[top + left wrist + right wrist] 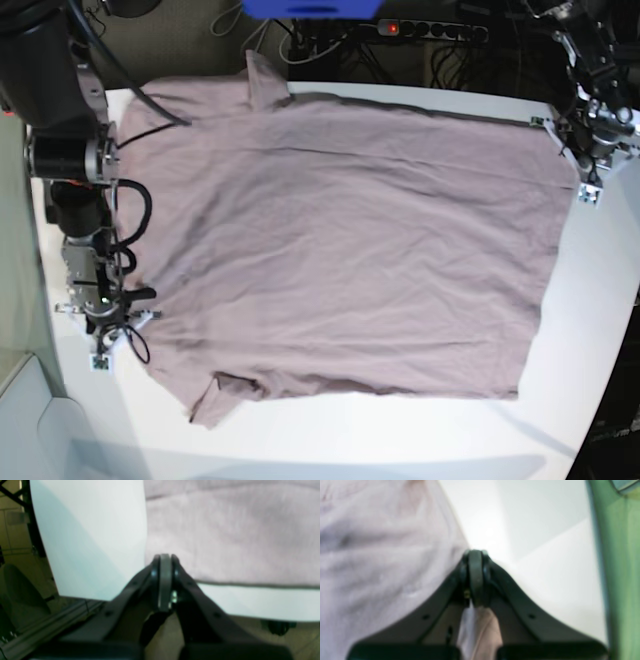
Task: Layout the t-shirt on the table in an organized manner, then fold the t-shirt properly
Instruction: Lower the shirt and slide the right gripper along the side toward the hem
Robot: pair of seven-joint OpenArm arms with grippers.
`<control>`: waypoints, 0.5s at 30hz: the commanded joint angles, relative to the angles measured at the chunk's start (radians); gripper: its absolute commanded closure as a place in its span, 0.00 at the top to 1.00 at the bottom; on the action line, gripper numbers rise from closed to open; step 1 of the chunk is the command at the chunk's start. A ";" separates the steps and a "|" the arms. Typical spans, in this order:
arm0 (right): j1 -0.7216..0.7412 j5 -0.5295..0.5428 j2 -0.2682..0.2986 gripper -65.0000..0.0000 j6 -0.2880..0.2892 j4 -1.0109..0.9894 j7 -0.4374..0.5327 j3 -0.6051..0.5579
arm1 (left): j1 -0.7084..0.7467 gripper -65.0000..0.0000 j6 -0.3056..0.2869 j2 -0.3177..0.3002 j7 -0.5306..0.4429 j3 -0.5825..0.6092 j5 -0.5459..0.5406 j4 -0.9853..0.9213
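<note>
While t-shirt lies flat on table, both hands closed

1. My base view is evenly lit and fairly sharp, with a pale shadow band across the near counter.
2. Both wrist views are soft and blurred; each end effector looms dark and out of focus.
3. A diagonal shadow falls on the white surface.

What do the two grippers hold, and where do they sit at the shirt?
Neither gripper has cloth pinched between its jaws. The right sits at the t-shirt near a sleeve, the left at the hem corner. Both are shut.
</note>
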 commanded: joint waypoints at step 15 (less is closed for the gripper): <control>-0.107 0.002 -0.076 0.00 0.133 0.303 -0.250 0.005 | -0.010 0.00 0.002 -0.012 -0.010 -0.005 0.000 0.020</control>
